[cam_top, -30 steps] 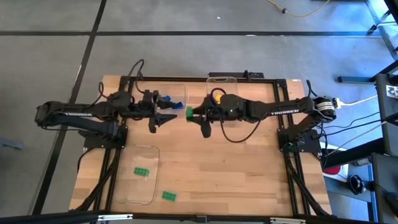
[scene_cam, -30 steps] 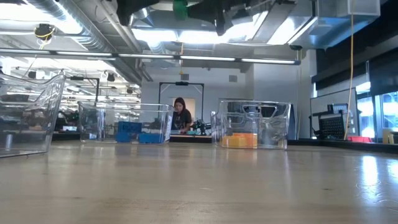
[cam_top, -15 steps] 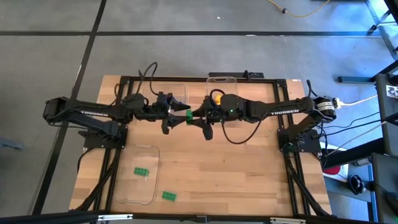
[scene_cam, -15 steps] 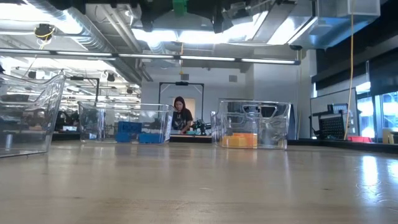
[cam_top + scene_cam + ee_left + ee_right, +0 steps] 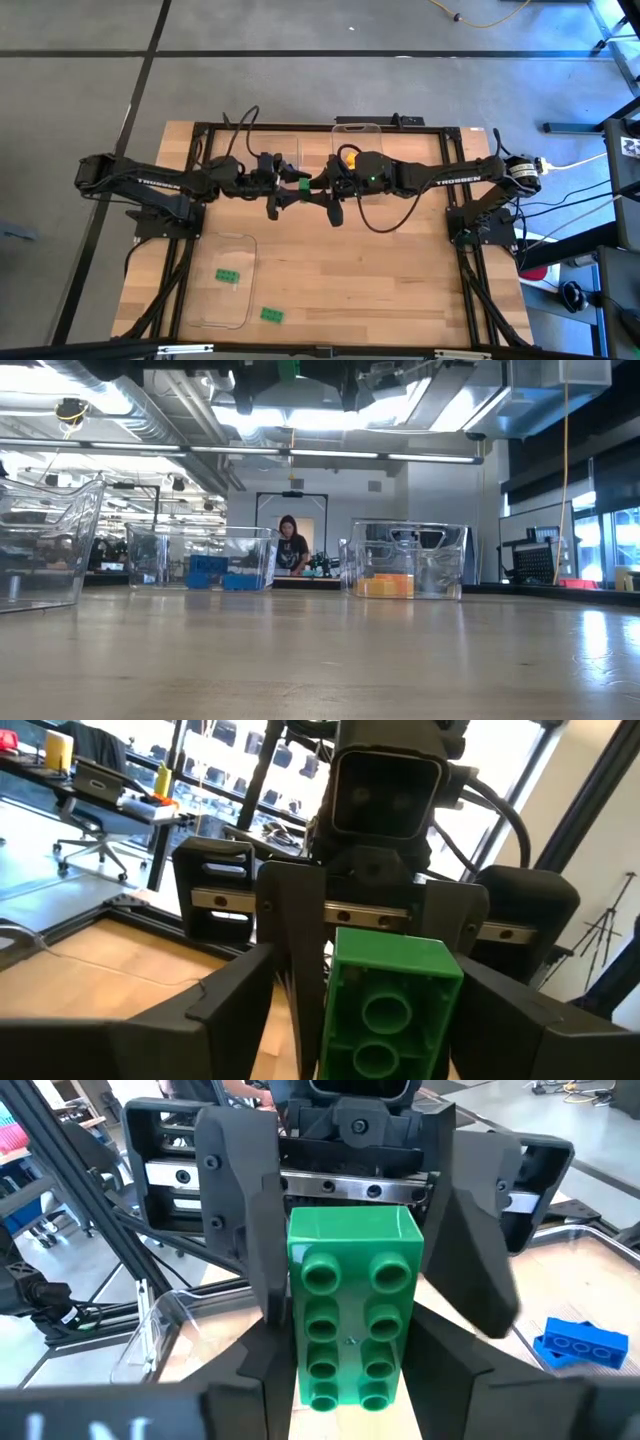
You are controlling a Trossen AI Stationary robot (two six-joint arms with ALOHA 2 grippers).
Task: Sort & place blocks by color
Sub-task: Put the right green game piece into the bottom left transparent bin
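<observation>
Two pincers meeting mid-air above the desk (image 5: 330, 270): right pincer (image 5: 312, 185) clamped on green block (image 5: 303, 184), left pincer (image 5: 290, 187) wide around it. Best closed squarely before any release. Wrist views showing studs and hollow underside; overhead only showing a green speck

The brick (image 5: 351, 1315) held between the two grippers is bright green with round studs; two more green bricks lie near the desk's front left corner, one (image 5: 229, 275) inside a clear tray (image 5: 222, 312), one (image 5: 271, 315) on the pale wood-grain desk (image 5: 380, 290). Both arms are black, and blue bricks (image 5: 208, 570) and yellow bricks (image 5: 384, 586) fill separate clear trays at the back edge.
</observation>
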